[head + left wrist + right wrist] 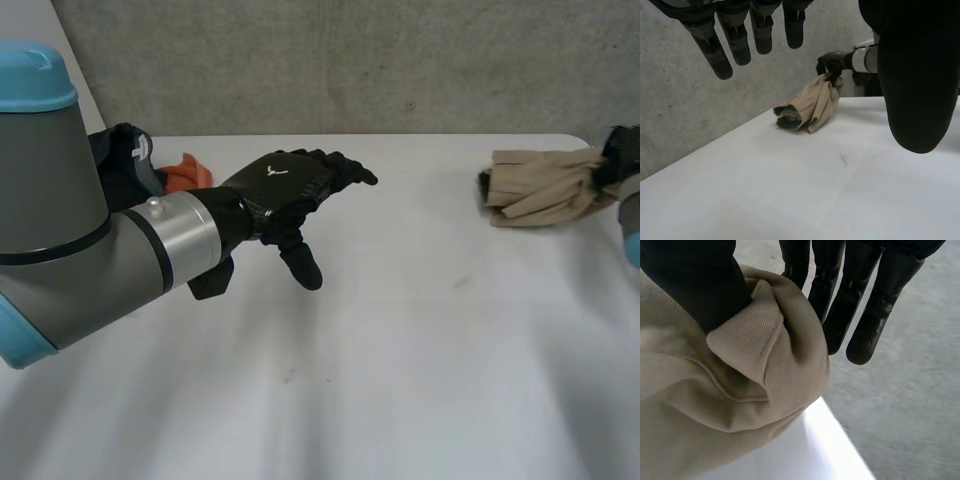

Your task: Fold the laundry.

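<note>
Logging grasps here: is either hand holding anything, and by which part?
The right hand pinches the bunched beige ribbed cloth by a hemmed fold at one end. The left hand is open, holding nothing.

One beige ribbed garment (545,187), one orange cloth (185,172), mostly hidden so possibly more, one white desk (400,330).

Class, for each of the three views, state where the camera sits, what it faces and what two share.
Head view: behind the arms, down at the white table; left hand open above it.
Left wrist view: on that wrist, past the left hand to the beige cloth.
Right wrist view: right hand pinching that cloth, shared by all.
</note>
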`<state>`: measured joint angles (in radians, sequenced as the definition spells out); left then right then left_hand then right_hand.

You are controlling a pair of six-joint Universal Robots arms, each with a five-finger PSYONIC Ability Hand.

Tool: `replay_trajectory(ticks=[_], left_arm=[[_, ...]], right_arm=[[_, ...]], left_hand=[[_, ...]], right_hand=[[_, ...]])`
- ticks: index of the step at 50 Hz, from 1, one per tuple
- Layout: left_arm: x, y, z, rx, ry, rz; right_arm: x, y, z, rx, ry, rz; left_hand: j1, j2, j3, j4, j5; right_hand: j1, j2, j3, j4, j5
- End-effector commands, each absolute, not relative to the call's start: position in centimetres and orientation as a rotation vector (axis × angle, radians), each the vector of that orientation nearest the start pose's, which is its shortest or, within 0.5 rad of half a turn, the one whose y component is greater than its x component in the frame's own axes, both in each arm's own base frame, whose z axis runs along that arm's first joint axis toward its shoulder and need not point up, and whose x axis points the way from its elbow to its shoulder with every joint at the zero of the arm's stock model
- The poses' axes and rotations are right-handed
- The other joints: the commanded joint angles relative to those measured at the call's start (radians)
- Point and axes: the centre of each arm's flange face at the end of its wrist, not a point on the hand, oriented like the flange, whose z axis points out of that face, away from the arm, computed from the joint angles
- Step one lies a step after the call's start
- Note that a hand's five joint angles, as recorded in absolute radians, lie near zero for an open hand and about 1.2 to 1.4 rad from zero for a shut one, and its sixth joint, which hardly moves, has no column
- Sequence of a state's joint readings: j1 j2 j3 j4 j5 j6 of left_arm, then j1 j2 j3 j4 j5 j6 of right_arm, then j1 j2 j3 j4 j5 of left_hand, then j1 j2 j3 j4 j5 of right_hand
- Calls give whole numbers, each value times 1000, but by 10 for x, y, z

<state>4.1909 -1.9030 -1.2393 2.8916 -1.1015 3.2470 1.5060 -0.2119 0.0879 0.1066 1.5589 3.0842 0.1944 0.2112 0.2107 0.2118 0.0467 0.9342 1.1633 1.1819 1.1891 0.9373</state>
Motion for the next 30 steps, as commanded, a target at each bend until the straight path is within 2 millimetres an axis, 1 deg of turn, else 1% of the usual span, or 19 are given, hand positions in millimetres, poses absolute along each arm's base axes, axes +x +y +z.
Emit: replay_trajectory(ticks=[1,4,10,11,12,13,16,19,22,25,28,30], left_arm=[[-325,-219,279,-984,-1826,1455],[-325,-219,278,-985,-1828,1453],[-326,-218,277,-986,-1829,1449],[-326,-218,277,-986,-1829,1449],[-326,-218,277,-986,-1829,1449],[-326,-218,277,-986,-1829,1449],[-325,-218,277,-984,-1832,1448],[-325,-218,278,-982,-1833,1449],[-325,-217,278,-982,-1833,1449],[-324,-216,280,-985,-1827,1455],[-324,-215,282,-985,-1821,1461],[-323,-216,284,-983,-1819,1469]], right_arm=[[54,-560,138,-55,2285,-2336],[45,-561,137,-49,2290,-2337],[21,-562,136,-44,2327,-2360],[20,-562,135,-49,2333,-2365],[18,-562,134,-54,2344,-2364],[16,-562,132,-78,2360,-2370],[16,-562,131,-128,2389,-2382],[5,-560,132,-166,2462,-2409],[-4,-557,135,-209,2586,-2426],[-10,-552,143,-294,2722,-2426],[-10,-547,150,-429,2854,-2419],[-10,-545,161,-476,2902,-2447]], left_hand=[[16,-1,0,-1,-11],[16,-1,0,-1,-11],[10,-6,-6,-7,-17],[10,-6,-6,-7,-17],[10,-6,-6,-7,-17],[10,-6,-6,-7,-17],[10,-6,-6,-7,-17],[10,-6,-6,-7,-17],[10,-6,-6,-7,-17],[10,-6,-6,-7,-17],[10,-6,-6,-7,-17],[7,-9,-9,-10,-20]], right_hand=[[462,233,214,207,284],[462,233,214,207,284],[462,233,214,207,284],[236,7,-11,-19,59],[-161,-390,-409,-416,-339],[-760,-989,-1007,-1015,-937],[-760,-989,-1007,-1015,-937],[-760,-989,-1007,-1015,-937],[-760,-989,-1007,-1015,-937],[-760,-989,-1007,-1015,-937],[-760,-989,-1007,-1015,-937],[-760,-989,-1007,-1015,-937]])
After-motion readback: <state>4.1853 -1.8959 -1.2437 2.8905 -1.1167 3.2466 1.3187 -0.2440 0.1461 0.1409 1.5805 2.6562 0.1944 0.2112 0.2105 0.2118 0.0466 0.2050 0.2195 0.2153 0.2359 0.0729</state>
